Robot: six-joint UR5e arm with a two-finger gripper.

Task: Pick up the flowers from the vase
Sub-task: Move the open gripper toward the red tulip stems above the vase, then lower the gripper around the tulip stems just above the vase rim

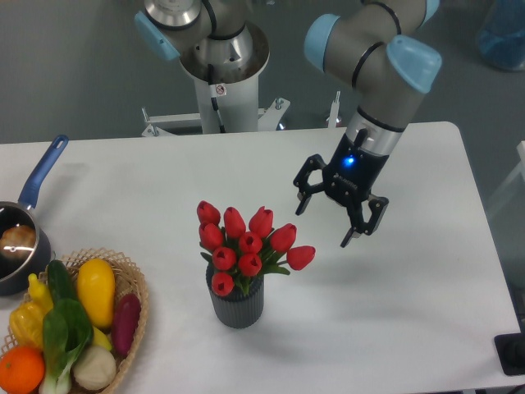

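the bunch of glossy red tulip flowers (246, 245) sits untouched in the small dark grey ribbed vase (237, 302) mid-table, while the black two-finger gripper (326, 222) hovers near its right with fingers spread apart and empty, so reaching, grasping and lifting remain.

A white table (426, 328) with rounded corners fills the foreground; behind it lies a smooth grey floor (74, 74); a blue translucent container (502, 37) sits at upper right; light is even.
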